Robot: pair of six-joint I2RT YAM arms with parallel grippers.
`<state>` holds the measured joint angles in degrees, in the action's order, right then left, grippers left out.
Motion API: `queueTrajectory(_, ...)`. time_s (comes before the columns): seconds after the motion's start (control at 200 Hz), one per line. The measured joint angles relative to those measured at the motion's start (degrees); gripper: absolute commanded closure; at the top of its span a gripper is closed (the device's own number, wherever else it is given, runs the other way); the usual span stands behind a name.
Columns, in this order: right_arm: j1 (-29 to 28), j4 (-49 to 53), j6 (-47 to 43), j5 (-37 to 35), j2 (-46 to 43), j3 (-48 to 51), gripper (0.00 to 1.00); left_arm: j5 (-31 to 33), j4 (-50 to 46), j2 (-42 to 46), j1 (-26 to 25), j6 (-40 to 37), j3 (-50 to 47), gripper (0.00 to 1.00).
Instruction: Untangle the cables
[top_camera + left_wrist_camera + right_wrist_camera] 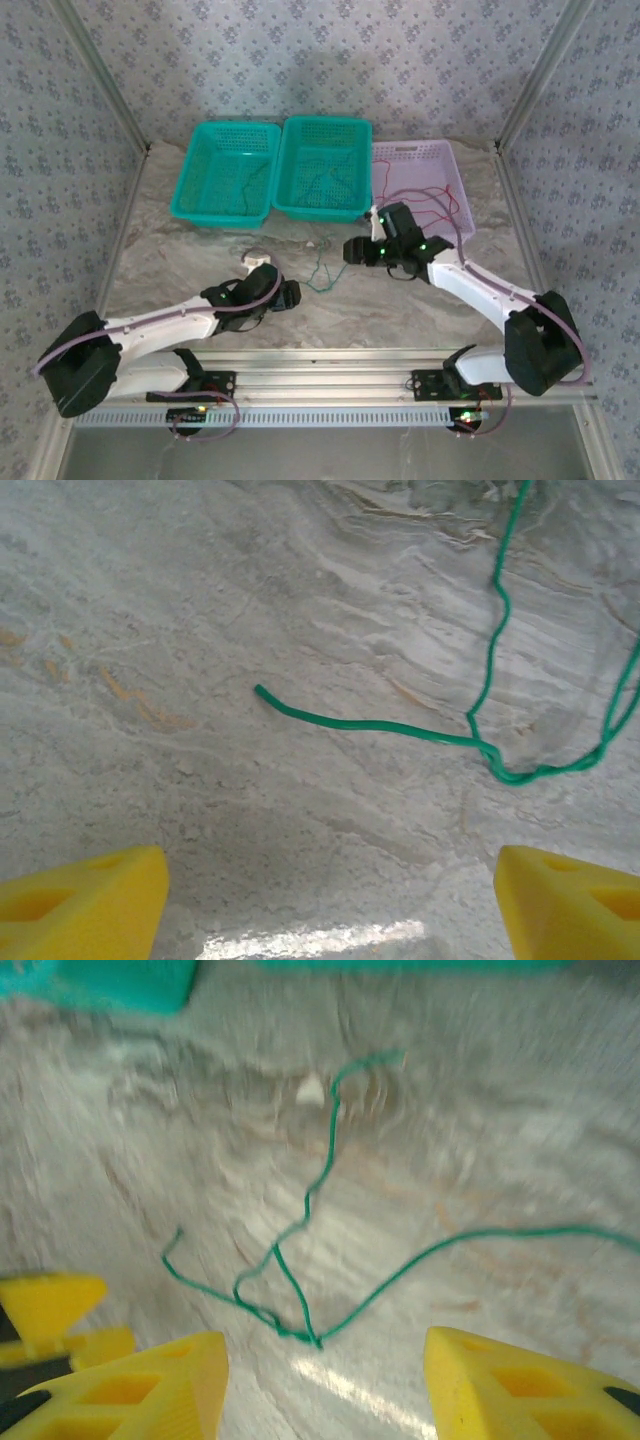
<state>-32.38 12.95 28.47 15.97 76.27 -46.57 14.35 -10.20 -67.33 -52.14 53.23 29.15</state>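
Seemingly lining up a grab, the left gripper and right gripper are hovering wide and empty by the green cable lying just before the middle basket, next needing pinches beside its crossing.

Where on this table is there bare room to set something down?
Bare marble between the left teal basket and the left arm; also by the rail, between it and the right arm. Crowded: the middle, where the green cable sprawls before the centre basket.

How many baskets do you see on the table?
3. One teal basket at the far left, a second teal basket beside it in the middle, a lilac basket on the right; none seems hidden.
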Motion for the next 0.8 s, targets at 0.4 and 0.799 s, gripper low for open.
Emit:
queueTrajectory(0.4, -8.52, -10.05, -1.55, -0.44, 6.67, 2.89, 0.48, -0.28, 5.11, -6.38, 3.06, 0.33, 1.97, 0.2)
queueTrajectory(0.799, -9.9, -14.27, -3.1, -4.17, 13.62, 1.29, 0.52, -2.97, 10.1, -12.31, 3.78, 0.46, 4.9, 0.32)
